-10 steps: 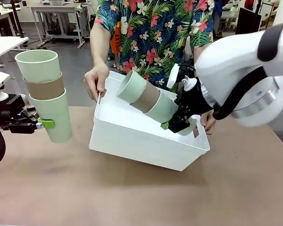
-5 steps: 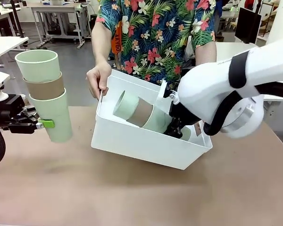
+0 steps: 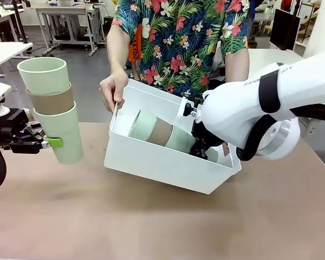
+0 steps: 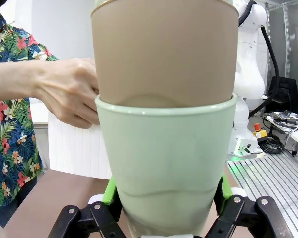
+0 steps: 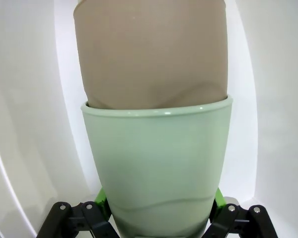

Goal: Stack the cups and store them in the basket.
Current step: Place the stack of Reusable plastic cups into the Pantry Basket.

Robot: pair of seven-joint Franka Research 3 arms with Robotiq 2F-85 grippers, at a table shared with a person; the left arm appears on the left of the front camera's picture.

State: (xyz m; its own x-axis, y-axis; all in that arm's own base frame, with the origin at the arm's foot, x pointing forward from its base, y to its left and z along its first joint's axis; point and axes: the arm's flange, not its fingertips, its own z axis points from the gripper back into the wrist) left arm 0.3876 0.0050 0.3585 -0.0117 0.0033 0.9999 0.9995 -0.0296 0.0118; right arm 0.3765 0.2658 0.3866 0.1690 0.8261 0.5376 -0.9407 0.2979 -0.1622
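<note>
left gripper (image 3: 47, 143) is clamped on the bottom mint cup of an upright stack of three matte tapered tumblers (image 3: 53, 108), mint-tan-mint, well left of the large white rectangular plastic basket (image 3: 162, 165). right gripper (image 3: 199, 147) grasps the second stack (image 3: 158, 130), same colours, lying on its side inside the basket (tilted, a person's hand (image 3: 112, 91) on its far rim).
</note>
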